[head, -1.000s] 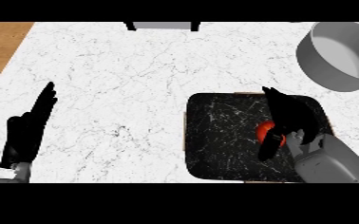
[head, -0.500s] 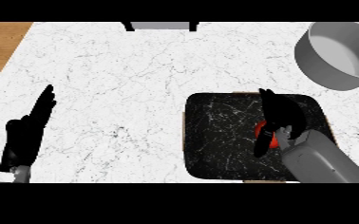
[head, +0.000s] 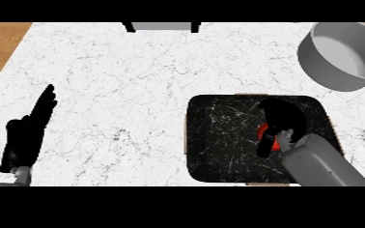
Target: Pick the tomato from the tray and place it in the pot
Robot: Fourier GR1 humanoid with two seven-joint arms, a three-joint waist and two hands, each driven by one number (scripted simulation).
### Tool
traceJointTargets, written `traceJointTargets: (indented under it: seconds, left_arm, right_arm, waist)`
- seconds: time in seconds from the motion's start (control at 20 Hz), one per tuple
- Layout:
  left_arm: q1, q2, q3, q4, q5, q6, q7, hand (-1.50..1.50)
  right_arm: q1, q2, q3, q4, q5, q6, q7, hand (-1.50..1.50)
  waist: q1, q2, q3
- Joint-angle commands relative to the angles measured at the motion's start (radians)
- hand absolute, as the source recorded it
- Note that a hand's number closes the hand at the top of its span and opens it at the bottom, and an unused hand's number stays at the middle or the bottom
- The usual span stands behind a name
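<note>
A black marbled tray (head: 221, 140) lies on the white counter at the lower right. On its right half sits the red tomato (head: 264, 130), of which only a small patch shows. My right hand (head: 284, 117) covers it from above, fingers curled down around it and the thumb along its left side. The grey pot (head: 339, 55) stands at the far right edge, partly cut off, just beyond the tray's far right corner. My left hand (head: 27, 130) rests open at the lower left edge, fingers pointing up.
A dark chair back (head: 162, 26) shows at the counter's far edge. A strip of wooden floor (head: 13, 36) lies at the upper left. White marble counter (head: 128, 87) spreads between the left hand and the tray.
My right hand has moved left and down over the tomato and its fingers have curled round it. The forearm has come further in over the tray. The left hand stays put.
</note>
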Motion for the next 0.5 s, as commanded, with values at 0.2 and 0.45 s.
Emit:
traceJointTargets:
  seconds: [0.2, 0.45]
  left_arm:
    - [0.006, -0.017, 0.045, 0.024, -0.008, -0.054, -0.025, 0.0]
    - [0.034, -0.046, 0.047, -0.028, -0.048, -0.03, 0.001, 0.0]
  right_arm:
    - [-0.044, 0.069, -0.035, 0.074, 0.077, 0.105, 0.052, 1.5]
    - [0.007, 0.081, -0.059, 0.039, 0.127, 0.102, 0.023, 1.5]
  waist:
    - [0.004, 0.005, 0.004]
    - [0.004, 0.004, 0.004]
